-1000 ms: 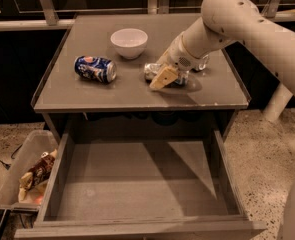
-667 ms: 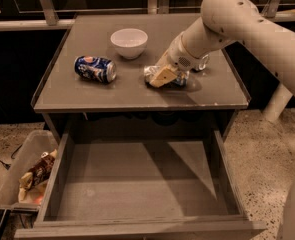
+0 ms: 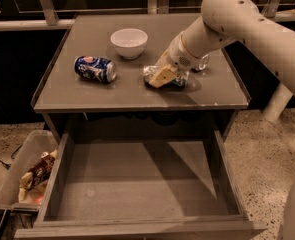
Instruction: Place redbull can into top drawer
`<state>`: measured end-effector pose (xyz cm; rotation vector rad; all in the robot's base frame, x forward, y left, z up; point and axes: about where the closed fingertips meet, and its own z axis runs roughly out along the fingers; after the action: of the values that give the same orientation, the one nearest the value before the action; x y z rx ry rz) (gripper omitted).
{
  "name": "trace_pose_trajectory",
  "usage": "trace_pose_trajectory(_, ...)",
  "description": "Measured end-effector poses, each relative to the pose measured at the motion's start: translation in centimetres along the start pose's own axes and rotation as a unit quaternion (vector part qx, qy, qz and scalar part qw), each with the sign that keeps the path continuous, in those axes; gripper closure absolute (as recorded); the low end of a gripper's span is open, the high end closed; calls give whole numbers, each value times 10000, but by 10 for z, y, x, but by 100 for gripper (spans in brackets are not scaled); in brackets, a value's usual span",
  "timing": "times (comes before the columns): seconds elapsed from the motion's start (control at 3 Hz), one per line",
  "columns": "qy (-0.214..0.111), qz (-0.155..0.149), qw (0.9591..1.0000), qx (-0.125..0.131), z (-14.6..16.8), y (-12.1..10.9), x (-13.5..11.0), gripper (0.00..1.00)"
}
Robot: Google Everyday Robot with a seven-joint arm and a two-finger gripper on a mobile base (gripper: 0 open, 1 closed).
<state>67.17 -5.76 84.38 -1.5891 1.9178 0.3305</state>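
Redbull can (image 3: 149, 74) is seen lying on its side on the top of the grey cabinet (image 3: 87, 91), right of centre and near the front edge, with its silver end turned to the left. It is held by the gripper (image 3: 160, 77), which is lowered onto it from the right; a tan finger (image 3: 163, 75) is laid across the near side of the can, and the fingers are closed narrowly around its body. The gripper is carried by a thick white arm (image 3: 237, 19) that is stretched in from the upper right. A blue can (image 3: 95, 68) is found on its side at the left of the cabinet top, well apart from the gripper. A white bowl (image 3: 129, 42) is set upright behind and between the two cans. Below the top, the drawer (image 3: 137, 184) is pulled fully out toward the camera, its flat grey bottom exposed. A clear bin (image 3: 14, 171) is placed on the speckled floor (image 3: 267, 149) just left of the drawer, with wrappers (image 3: 37, 174) seen inside it.
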Motion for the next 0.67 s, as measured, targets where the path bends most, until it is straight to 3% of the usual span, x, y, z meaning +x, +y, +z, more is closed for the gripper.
trace_pose_trajectory(0.67, -523, -80, 9984, -186, -46, 25, -7, 100)
